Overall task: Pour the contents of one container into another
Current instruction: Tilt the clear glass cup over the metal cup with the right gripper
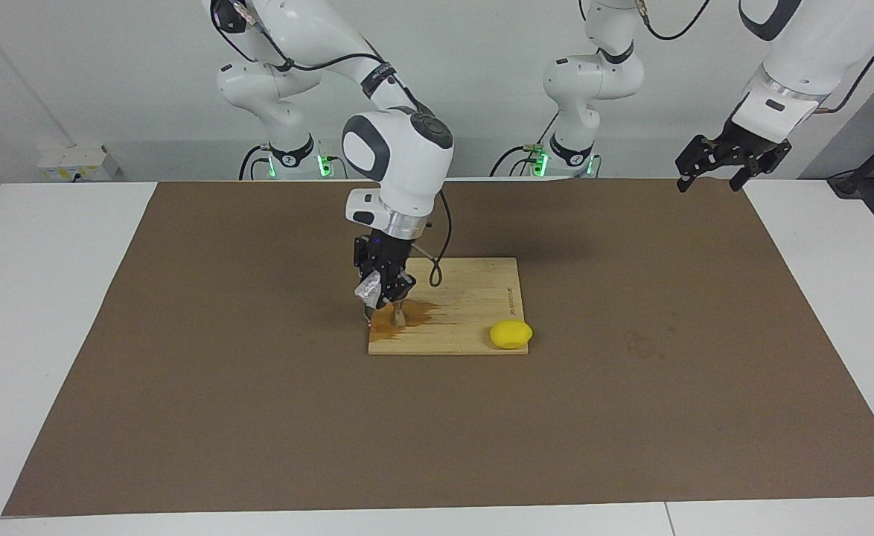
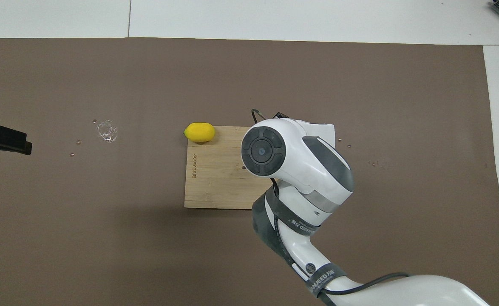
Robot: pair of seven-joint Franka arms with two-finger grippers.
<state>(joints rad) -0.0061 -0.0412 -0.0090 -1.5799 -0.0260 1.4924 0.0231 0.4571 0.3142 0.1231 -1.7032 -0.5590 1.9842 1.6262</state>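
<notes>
My right gripper (image 1: 382, 292) is over the cutting board's corner nearest the right arm's end. It is shut on the small clear ribbed cup (image 1: 368, 286), which is tilted with its mouth down. The steel jigger (image 1: 399, 316) stands upright on the board just under the cup. A brown wet stain (image 1: 415, 316) spreads on the board around the jigger. In the overhead view the right arm (image 2: 292, 161) hides the cup, the jigger and the gripper. My left gripper (image 1: 712, 177) waits open and empty, high over the left arm's end of the table; it also shows in the overhead view (image 2: 4, 138).
The wooden cutting board (image 1: 474, 294) (image 2: 215, 178) lies mid-table on a brown mat (image 1: 184, 372). A yellow lemon (image 1: 511, 334) (image 2: 199, 132) rests at the board's corner farthest from the robots. A clear wet ring (image 2: 107, 131) with small droplets marks the mat toward the left arm's end.
</notes>
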